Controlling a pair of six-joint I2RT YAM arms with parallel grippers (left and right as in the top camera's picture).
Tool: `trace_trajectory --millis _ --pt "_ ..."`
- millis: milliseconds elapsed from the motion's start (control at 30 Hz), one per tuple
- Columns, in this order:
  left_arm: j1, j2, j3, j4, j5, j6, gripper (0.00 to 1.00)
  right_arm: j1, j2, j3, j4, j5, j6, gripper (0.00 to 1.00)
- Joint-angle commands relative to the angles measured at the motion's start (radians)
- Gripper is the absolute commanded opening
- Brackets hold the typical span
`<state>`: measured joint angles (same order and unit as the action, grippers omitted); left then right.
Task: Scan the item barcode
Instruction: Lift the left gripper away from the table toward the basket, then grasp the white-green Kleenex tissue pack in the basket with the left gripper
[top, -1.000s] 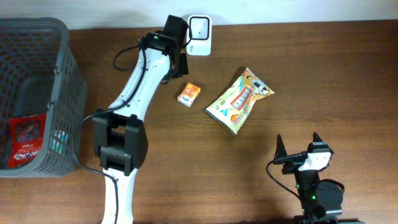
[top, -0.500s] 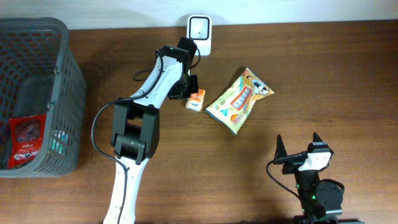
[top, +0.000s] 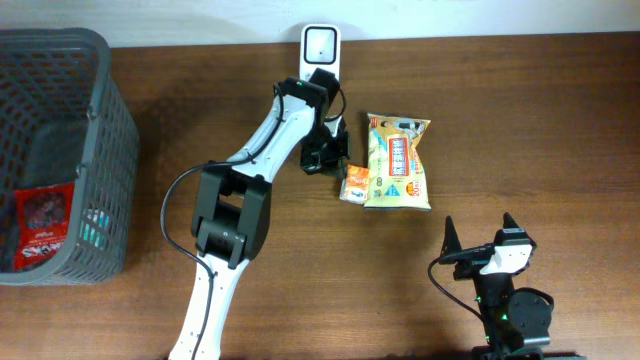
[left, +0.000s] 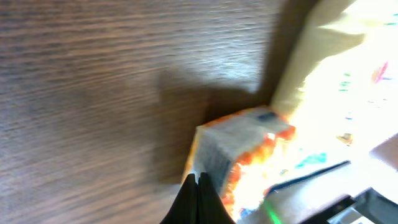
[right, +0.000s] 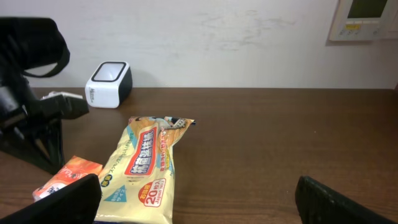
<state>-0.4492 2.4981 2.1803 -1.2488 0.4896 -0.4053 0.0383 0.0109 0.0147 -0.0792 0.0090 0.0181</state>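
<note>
While closed tight and empty, left gripper (left: 200, 191) low beside the orange box (top: 354, 183), arm outstretched near the scanner (top: 320, 45).

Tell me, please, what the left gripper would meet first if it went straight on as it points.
The small orange box: the shut left gripper points at its near edge and may be touching it; blur hides any gap. The snack bag lies just beyond.
</note>
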Motion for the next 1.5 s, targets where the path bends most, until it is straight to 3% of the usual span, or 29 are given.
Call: trace_trajectory --millis 0,100,200,267,300,367,433,467,633,867,967,1200,1467 --pt "0.021 0.009 0.106 -0.045 0.049 0.071 0.00 -0.006 -0.007 -0.009 -0.003 -0.001 -0.003 0.99" --pt "0.075 0.006 0.299 -0.207 -0.052 0.072 0.00 -0.006 -0.007 -0.009 -0.003 -0.002 -0.003 0.98" --pt "0.128 0.005 0.491 -0.351 -0.146 0.111 0.08 -0.006 -0.007 -0.009 -0.003 -0.001 -0.003 0.99" --pt "0.181 0.004 0.680 -0.440 -0.233 0.140 0.28 -0.006 -0.007 -0.009 -0.003 -0.002 -0.003 0.99" --pt "0.196 -0.003 0.719 -0.440 -0.231 0.171 0.45 -0.006 -0.007 -0.009 -0.003 -0.001 -0.003 0.99" --pt "0.237 -0.043 0.781 -0.439 -0.227 0.176 0.56 -0.006 -0.007 -0.009 -0.003 -0.001 -0.003 0.98" --pt "0.294 -0.112 0.810 -0.439 -0.225 0.177 0.79 -0.006 -0.007 -0.009 -0.003 -0.001 -0.003 0.98" --pt "0.314 -0.140 0.810 -0.439 -0.226 0.177 0.82 -0.006 -0.007 -0.009 -0.003 -0.001 -0.003 0.99" --pt "0.441 -0.280 0.810 -0.439 -0.229 0.292 0.82 -0.006 -0.007 -0.009 -0.003 -0.001 -0.003 0.99" --pt "0.708 -0.402 0.810 -0.439 -0.275 0.299 0.82 -0.006 -0.007 -0.009 -0.003 -0.001 -0.003 0.98" --pt "0.822 -0.404 0.786 -0.439 -0.279 0.298 0.77 -0.006 -0.007 -0.009 -0.003 -0.001 -0.003 0.99" --pt "0.945 -0.404 0.355 -0.427 -0.454 0.286 0.77 -0.006 -0.007 -0.009 -0.003 -0.001 -0.003 0.98" --pt "1.075 -0.404 -0.067 -0.184 -0.460 0.283 0.75 -0.006 -0.007 -0.009 -0.003 -0.001 -0.003 0.98"
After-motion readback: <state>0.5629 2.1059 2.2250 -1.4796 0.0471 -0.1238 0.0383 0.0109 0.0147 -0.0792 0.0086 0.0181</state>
